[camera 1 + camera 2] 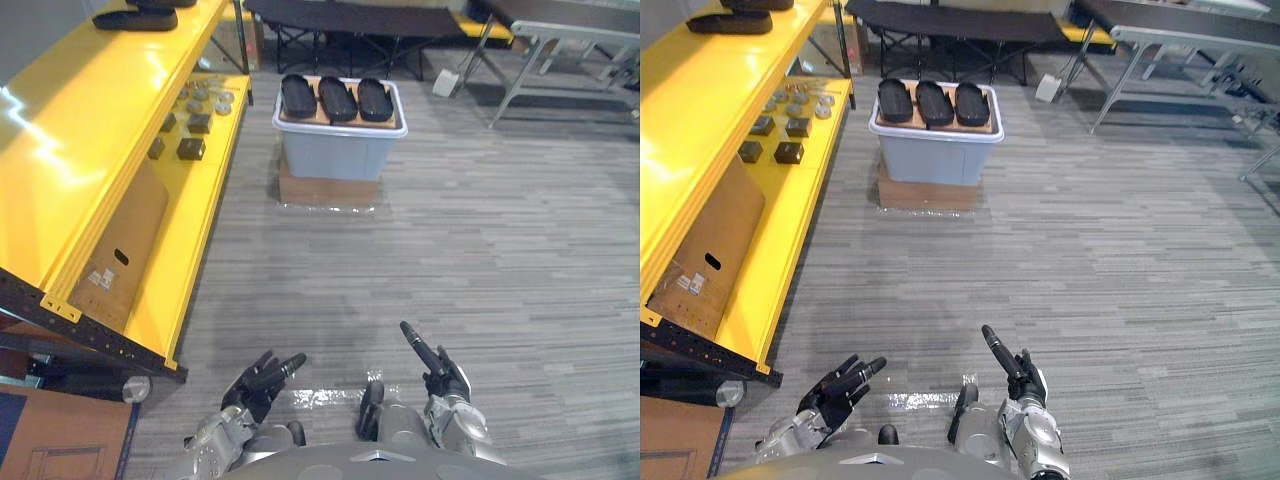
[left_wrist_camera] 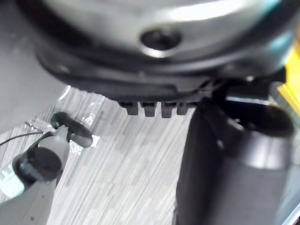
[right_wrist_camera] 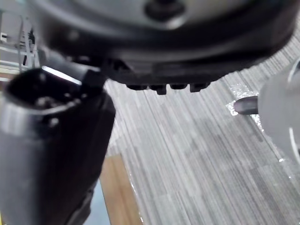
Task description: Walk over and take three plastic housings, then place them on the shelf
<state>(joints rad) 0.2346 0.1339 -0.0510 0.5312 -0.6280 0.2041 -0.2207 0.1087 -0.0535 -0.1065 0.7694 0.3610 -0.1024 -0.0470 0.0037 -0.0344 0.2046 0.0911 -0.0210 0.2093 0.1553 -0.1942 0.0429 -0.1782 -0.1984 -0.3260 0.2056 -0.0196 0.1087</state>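
Three plastic housings (image 1: 337, 99) side by side atop grey bin (image 1: 335, 152), upper centre of frame, likely raised for easy reach. Yellow shelf (image 1: 95, 150) along left. Left hand (image 1: 262, 380) and right hand (image 1: 436, 366) at bottom edge, fingers loose, empty, well apart from bin; walk-over looks not yet done.

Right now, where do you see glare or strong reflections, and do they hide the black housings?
Left eye view: white glare streaks on the yellow shelf, and a shiny strip on the floor close to the robot. Right wrist view: a bright patch glints too. The three black housings on the grey bin are evenly lit, without glare.
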